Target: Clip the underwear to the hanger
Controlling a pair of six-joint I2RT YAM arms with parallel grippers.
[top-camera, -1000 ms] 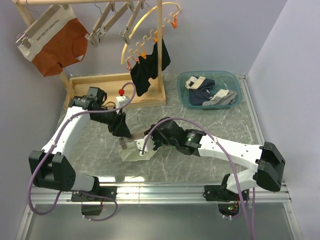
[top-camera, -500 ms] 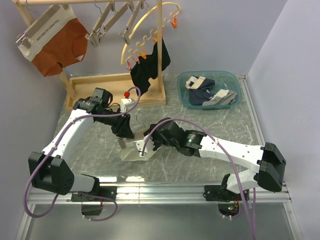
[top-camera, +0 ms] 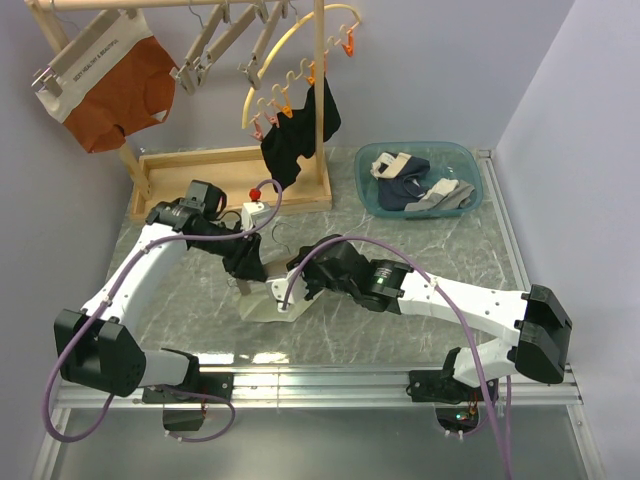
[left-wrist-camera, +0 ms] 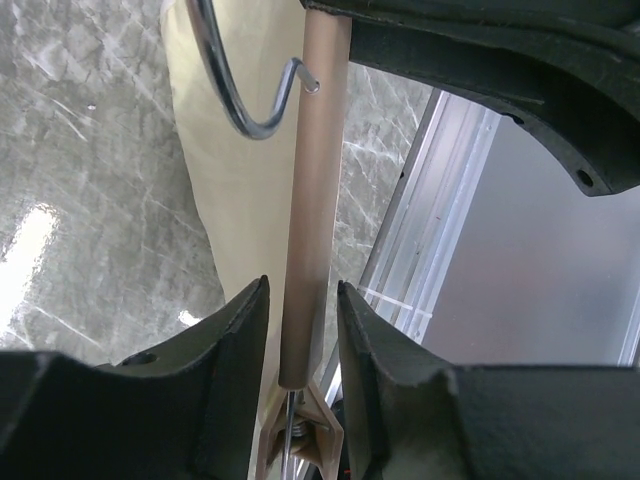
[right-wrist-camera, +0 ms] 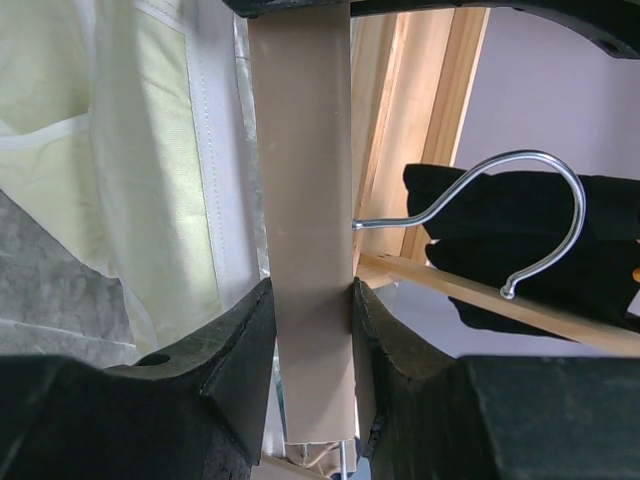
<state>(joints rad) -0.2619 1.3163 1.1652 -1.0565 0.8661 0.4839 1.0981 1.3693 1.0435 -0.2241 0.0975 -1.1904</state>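
The cream-yellow underwear (top-camera: 262, 311) hangs from the hanger above the marble table between the two arms. The light-wood hanger (top-camera: 262, 293) is held just above it. My right gripper (top-camera: 300, 285) is shut on the bar's flat face (right-wrist-camera: 305, 200), its jaws pressed to both edges, with the metal hook (right-wrist-camera: 520, 200) to the right and the underwear (right-wrist-camera: 150, 150) behind. My left gripper (top-camera: 248, 268) straddles the bar's other end (left-wrist-camera: 315, 180). Its jaws stand narrow, with the end clip (left-wrist-camera: 300, 440) spanning the gap between them. The underwear (left-wrist-camera: 240, 200) and the hook (left-wrist-camera: 240, 110) lie beyond.
A wooden drying rack (top-camera: 200, 165) stands at the back left with rust-orange briefs (top-camera: 115, 90), spare hangers (top-camera: 230, 40) and a black garment (top-camera: 295, 135) on a yellow hoop. A blue basin (top-camera: 470, 160) of clothes sits back right. A metal rail (top-camera: 330, 385) runs along the near edge.
My left gripper has shifted slightly nearer and narrowed its jaws round the hanger's end. The right gripper has kept its hold on the bar and barely moved.
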